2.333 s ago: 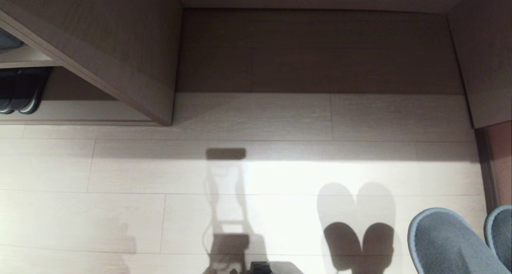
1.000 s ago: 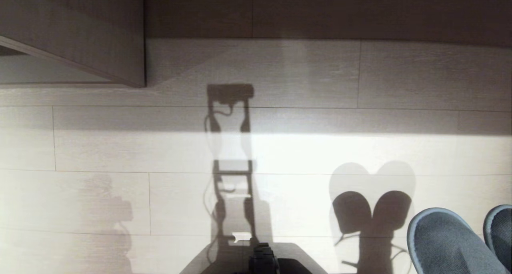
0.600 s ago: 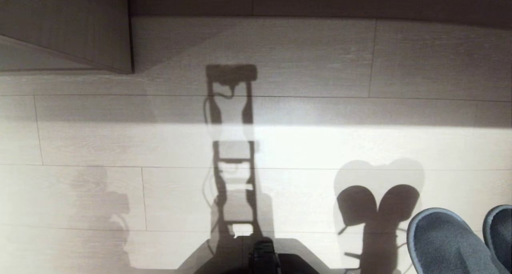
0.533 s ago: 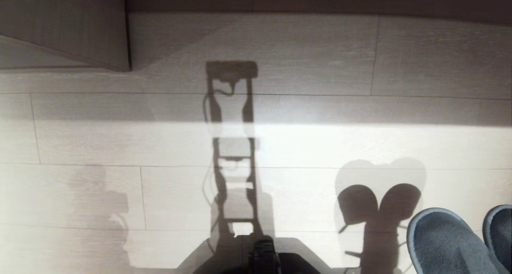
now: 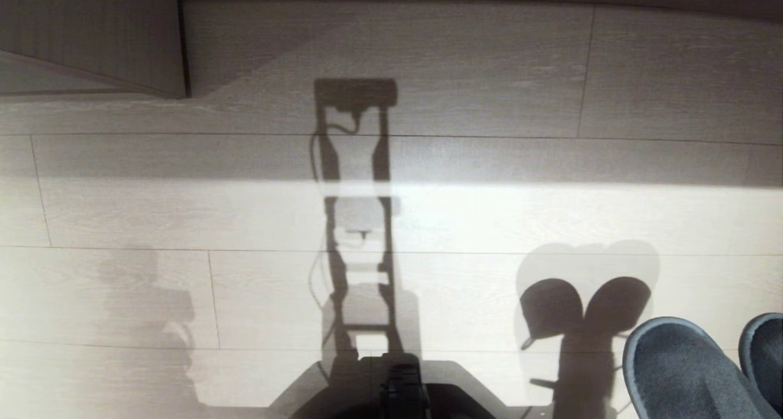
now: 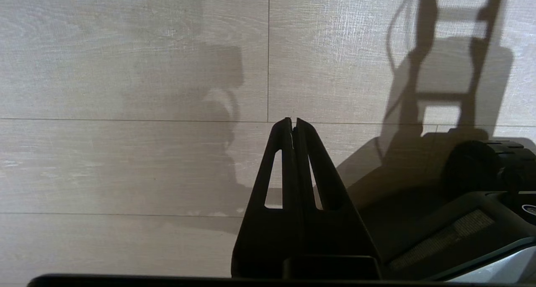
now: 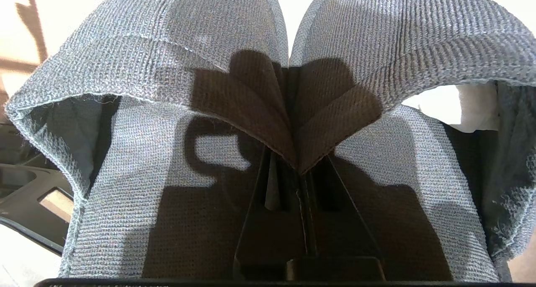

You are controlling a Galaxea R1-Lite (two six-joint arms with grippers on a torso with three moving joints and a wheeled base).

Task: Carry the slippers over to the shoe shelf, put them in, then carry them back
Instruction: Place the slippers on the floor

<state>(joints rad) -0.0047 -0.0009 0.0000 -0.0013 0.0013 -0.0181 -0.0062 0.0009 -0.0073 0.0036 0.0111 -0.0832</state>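
Overhead, two slippers [image 5: 685,376] are poking in at five o'clock above the pale floor [image 5: 489,223]; one cabinet corner [image 5: 92,33] is sitting at ten o'clock. Next, the left gripper [image 6: 293,125] is hanging empty, fingers together. Lastly, the right gripper [image 7: 298,169] is pinching both slippers [image 7: 268,69] by their inner edges.

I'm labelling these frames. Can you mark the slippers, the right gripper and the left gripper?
slippers [image 7: 167,48]: right wrist view, on one toe band.
right gripper [image 7: 299,169]: right wrist view, at its tips pinching both slippers.
left gripper [image 6: 292,123]: left wrist view, at its shut tips.
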